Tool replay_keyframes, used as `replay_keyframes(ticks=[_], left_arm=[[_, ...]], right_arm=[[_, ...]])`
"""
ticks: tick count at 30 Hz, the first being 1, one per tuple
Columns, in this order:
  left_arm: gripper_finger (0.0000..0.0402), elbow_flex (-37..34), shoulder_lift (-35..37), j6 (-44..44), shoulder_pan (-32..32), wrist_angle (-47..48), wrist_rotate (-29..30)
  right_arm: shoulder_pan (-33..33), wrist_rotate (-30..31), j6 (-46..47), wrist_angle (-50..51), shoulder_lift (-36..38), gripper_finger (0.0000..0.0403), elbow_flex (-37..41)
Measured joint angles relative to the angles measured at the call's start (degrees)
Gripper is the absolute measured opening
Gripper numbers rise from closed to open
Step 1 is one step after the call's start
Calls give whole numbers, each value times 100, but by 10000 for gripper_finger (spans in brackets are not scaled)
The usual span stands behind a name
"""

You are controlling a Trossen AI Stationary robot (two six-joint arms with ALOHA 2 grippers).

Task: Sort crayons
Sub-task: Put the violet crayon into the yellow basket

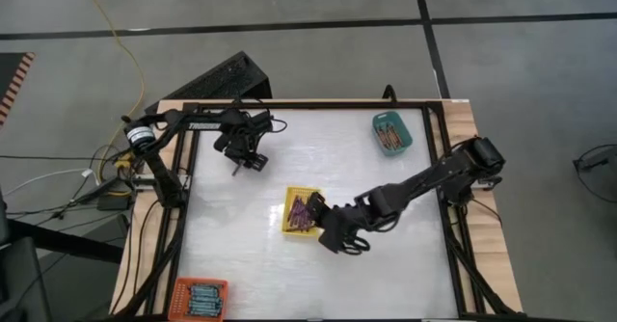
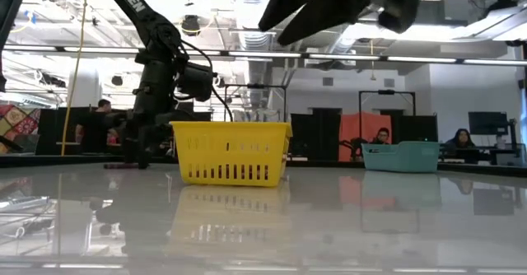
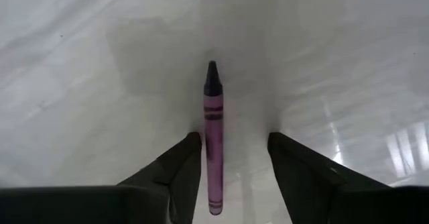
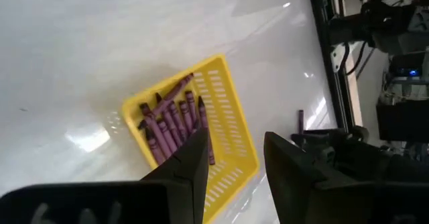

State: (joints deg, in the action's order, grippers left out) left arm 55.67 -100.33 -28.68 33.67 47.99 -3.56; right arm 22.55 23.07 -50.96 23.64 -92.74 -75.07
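We see left gripper (image 3: 234, 167) spread, straddling slim waxy purple crayon (image 3: 213, 133) on glossy table (image 3: 80, 63). Right gripper (image 4: 234, 163) released, empty, above yellow slotted plastic basket (image 4: 231, 127).

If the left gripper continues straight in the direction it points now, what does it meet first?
Most likely the purple crayon lying between the open left gripper fingers, then the white table under it; depth is unclear.

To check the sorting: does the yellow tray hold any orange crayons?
No, the yellow tray holds only purple crayons.
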Motion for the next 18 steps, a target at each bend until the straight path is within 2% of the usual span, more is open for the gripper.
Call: replay_keyframes(ticks=[5, 11, 18], left_arm=[[128, -8, -26, 1, 0, -140, -97], [20, -10, -37, 253, -13, -207, -280], [4, 243, -9, 505, -211, -49, -199]], right_arm=[[222, 251, 170, 171, 13, 138, 0], [375, 426, 335, 291, -18, 138, 2], [558, 772, 687, 515, -18, 138, 2]])
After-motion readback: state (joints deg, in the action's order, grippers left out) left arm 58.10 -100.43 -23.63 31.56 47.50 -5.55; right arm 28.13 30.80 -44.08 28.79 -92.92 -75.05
